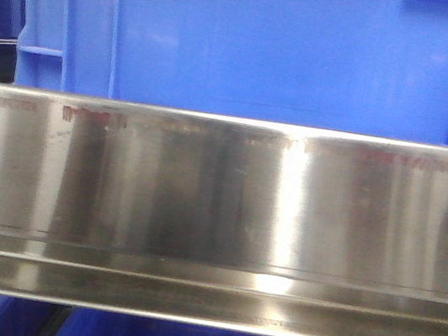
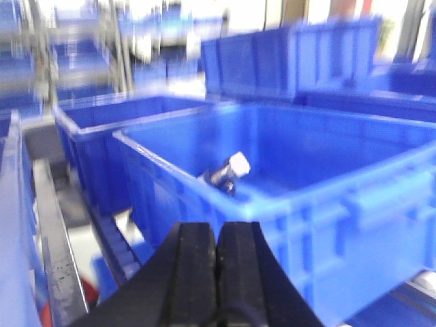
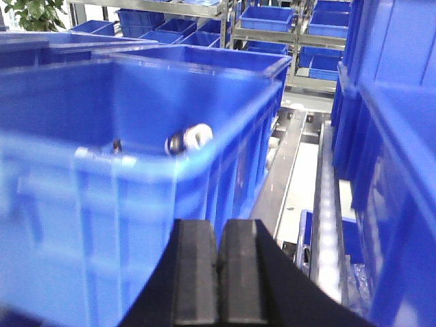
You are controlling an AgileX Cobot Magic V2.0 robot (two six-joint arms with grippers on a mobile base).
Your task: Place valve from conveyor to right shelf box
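Resting inside a blue box [image 2: 327, 225] is the valve [image 2: 228, 174], left tool [image 2: 216, 248] and right tool [image 3: 219, 262] both pressed together, empty.

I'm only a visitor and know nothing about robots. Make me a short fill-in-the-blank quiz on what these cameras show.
1. The valve lies inside a ___ plastic box.
2. The left gripper has its fingers pressed together, so it is ___.
3. The right gripper is shut too and holds ___.
4. Across the front view runs a shiny ___ beam.

Missing words: blue; shut; nothing; metal.
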